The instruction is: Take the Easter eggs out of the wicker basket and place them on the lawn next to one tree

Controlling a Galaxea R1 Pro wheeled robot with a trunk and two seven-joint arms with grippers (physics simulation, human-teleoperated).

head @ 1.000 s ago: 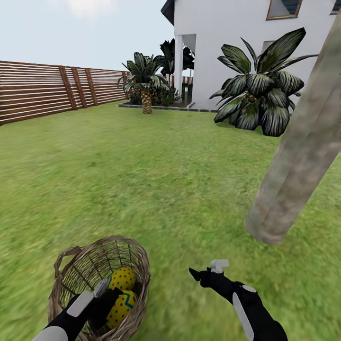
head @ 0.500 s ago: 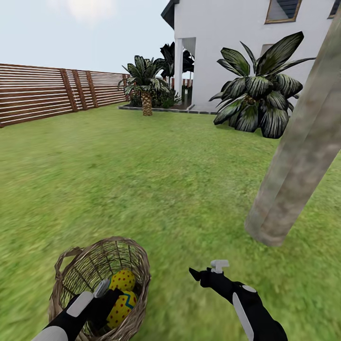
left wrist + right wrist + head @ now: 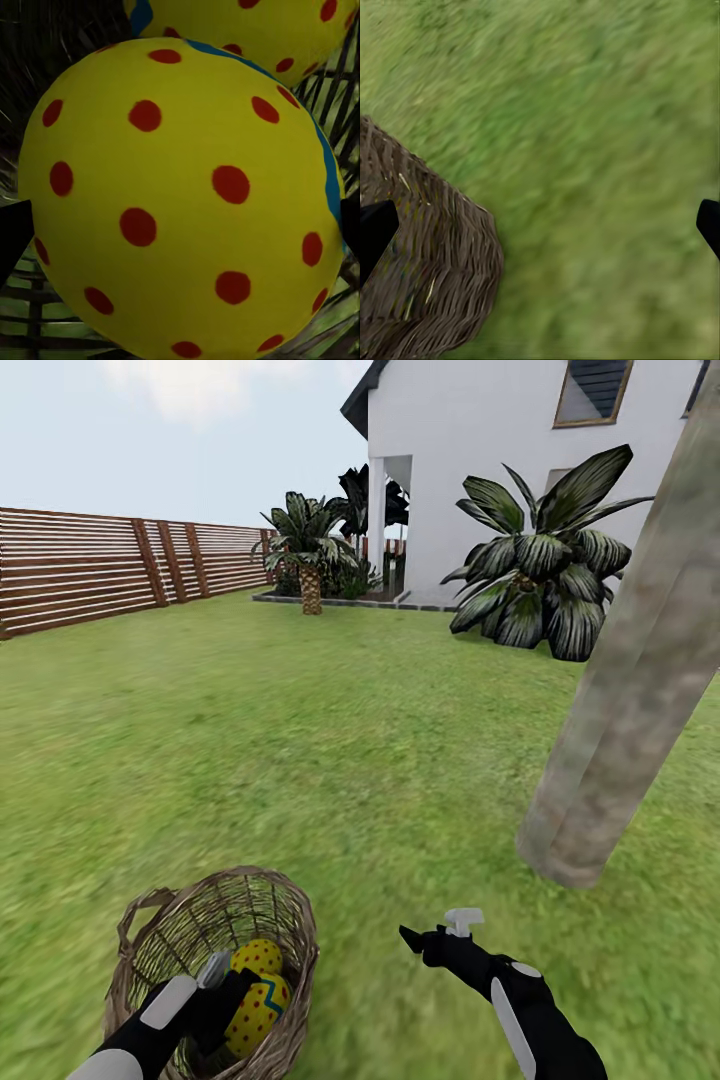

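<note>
The wicker basket [image 3: 180, 920] stands on the lawn [image 3: 330, 740] at the lower left of the head view. Two yellow Easter eggs with red dots lie in it, one [image 3: 258, 956] behind the other [image 3: 260, 1005]. My left gripper [image 3: 228, 982] reaches down into the basket. In the left wrist view it [image 3: 180, 225] is open, with a fingertip [image 3: 11, 232] on each side of a large egg [image 3: 180, 187] and a second egg [image 3: 247, 22] beyond. My right gripper [image 3: 435, 928] hovers open over grass to the right of the basket [image 3: 427, 277]. The tree trunk [image 3: 630, 690] rises at the right.
A white house [image 3: 480, 450] and a broad-leaved dark plant [image 3: 540, 570] stand behind the trunk. A small palm [image 3: 310, 550] and a wooden slat fence [image 3: 90, 565] line the far left. Open grass lies between the basket and the trunk's foot [image 3: 560, 860].
The whole head view has shifted slightly, so the camera moved. Only the arms hold the same places in it; the basket sits slightly lower relative to them.
</note>
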